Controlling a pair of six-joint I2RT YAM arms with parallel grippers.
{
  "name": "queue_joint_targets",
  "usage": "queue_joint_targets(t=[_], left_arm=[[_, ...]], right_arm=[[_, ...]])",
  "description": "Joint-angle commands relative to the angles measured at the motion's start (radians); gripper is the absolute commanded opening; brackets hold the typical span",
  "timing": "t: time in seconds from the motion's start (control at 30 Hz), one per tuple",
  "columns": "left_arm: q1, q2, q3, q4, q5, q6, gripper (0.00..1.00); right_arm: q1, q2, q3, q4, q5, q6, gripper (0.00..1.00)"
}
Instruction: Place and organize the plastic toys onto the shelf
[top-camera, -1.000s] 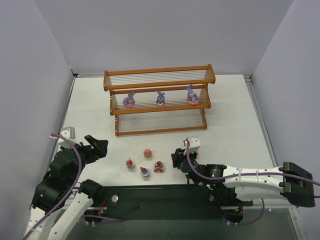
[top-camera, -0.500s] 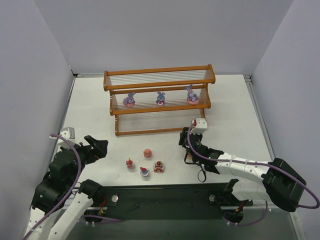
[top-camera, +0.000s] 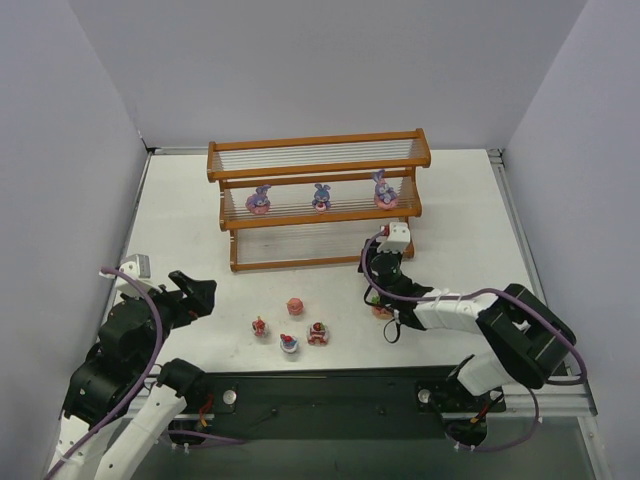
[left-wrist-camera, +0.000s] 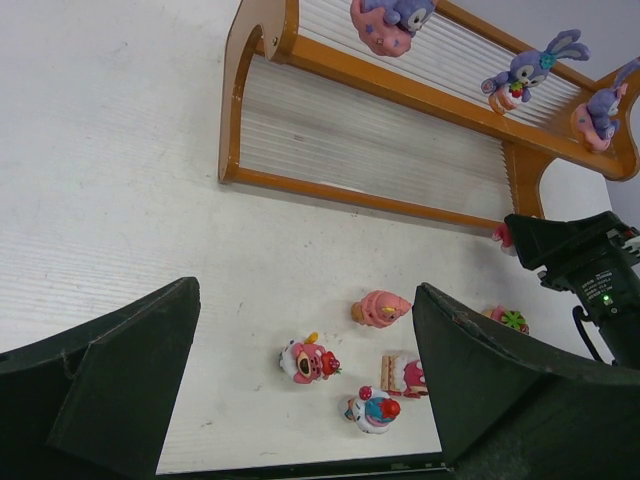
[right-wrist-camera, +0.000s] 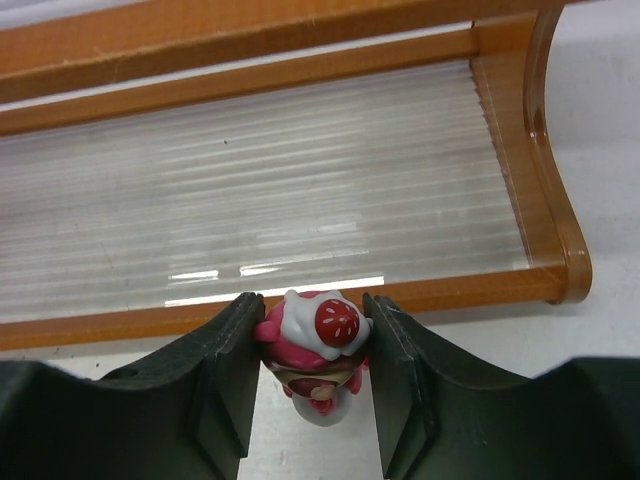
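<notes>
Cupcake toy (right-wrist-camera: 318, 345): right claw (right-wrist-camera: 312, 350) is clamping it at 5 o'clock of shelf (top-camera: 318, 150), likely needing forward reach onto bottom tier (right-wrist-camera: 250, 180); left claw (left-wrist-camera: 305, 300) gaping.

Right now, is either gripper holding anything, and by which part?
The right gripper pinches a pink cupcake toy by its sides, in front of the shelf. The left gripper is open, empty.

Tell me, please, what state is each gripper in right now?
Left gripper: open, holding nothing.
Right gripper: closed on a cupcake.
</notes>
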Motion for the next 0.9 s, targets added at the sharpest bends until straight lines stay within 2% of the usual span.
queue_joint_targets(t=[0.0,0.27,0.47,0.87], left_arm=[[-0.006,0.006,0.003,0.028,-0.014,0.003,0.97],[-0.007,0.007,0.005,0.024,-0.018,-0.001,0.97],[-0.009,0.006,0.008,0.019,-0.024,-0.004,0.97],[-0.016,0.006,0.009,0.013,-0.034,-0.010,0.97]], right_arm=[[-0.022,0.044,0.062,0.186,-0.007,-0.048,0.00],[-0.029,0.148,0.044,0.388,0.022,-0.103,0.00],[-0.043,0.214,0.038,0.477,0.034,-0.111,0.00],[-0.104,0.268,0.041,0.491,-0.002,-0.042,0.00]])
